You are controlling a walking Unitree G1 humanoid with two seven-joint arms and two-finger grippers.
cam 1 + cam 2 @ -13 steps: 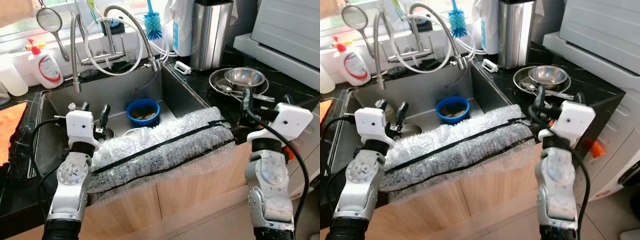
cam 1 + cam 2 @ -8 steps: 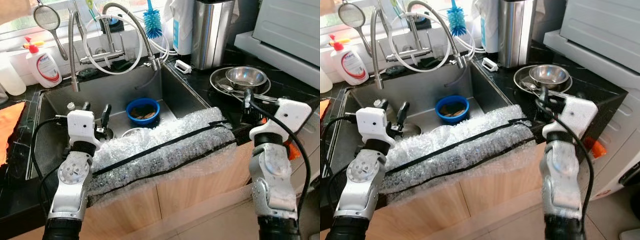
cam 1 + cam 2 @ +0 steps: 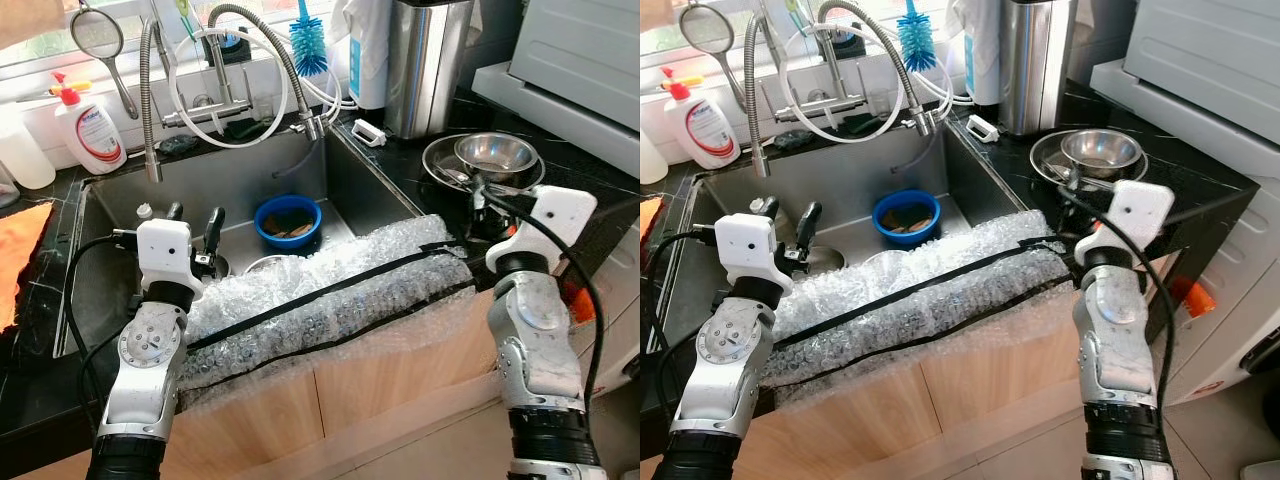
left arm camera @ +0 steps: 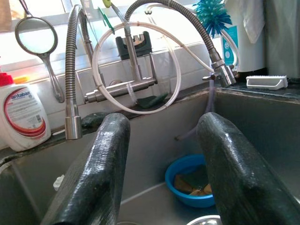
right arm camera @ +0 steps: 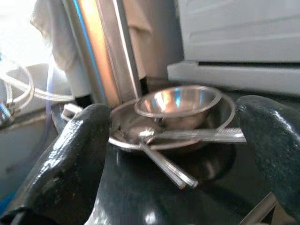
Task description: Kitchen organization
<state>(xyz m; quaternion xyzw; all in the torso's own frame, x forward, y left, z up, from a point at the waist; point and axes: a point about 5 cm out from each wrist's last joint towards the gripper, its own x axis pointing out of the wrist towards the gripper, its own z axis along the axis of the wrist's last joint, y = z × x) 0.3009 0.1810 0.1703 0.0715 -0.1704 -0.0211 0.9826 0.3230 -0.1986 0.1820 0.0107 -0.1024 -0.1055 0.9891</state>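
Steel sink across the upper middle of the head views, set in a black counter; front edge padded with a sheet of bubble wrap crossed by two black tape lines, running from lower left toward centre right, above pale wood cabinet fronts.

Left gripper at the left of the frame, over the near left part of the sink, fingers spread wide and holding nothing; beyond them, in the wrist view, a blue bowl with brownish scraps on the sink floor, also near the frame centre in the head views.

Right gripper at the centre right, low over the counter just right of the sink, fingers wide apart and empty; straight ahead between them, a small steel bowl sitting in a wider steel dish, with spoons sticking out from the dish toward the gripper.

Along the top: coiled faucet hoses, a hanging strainer, a soap bottle at upper left, a blue bottle brush, a tall steel canister behind the dishes; orange cloth at the left edge.
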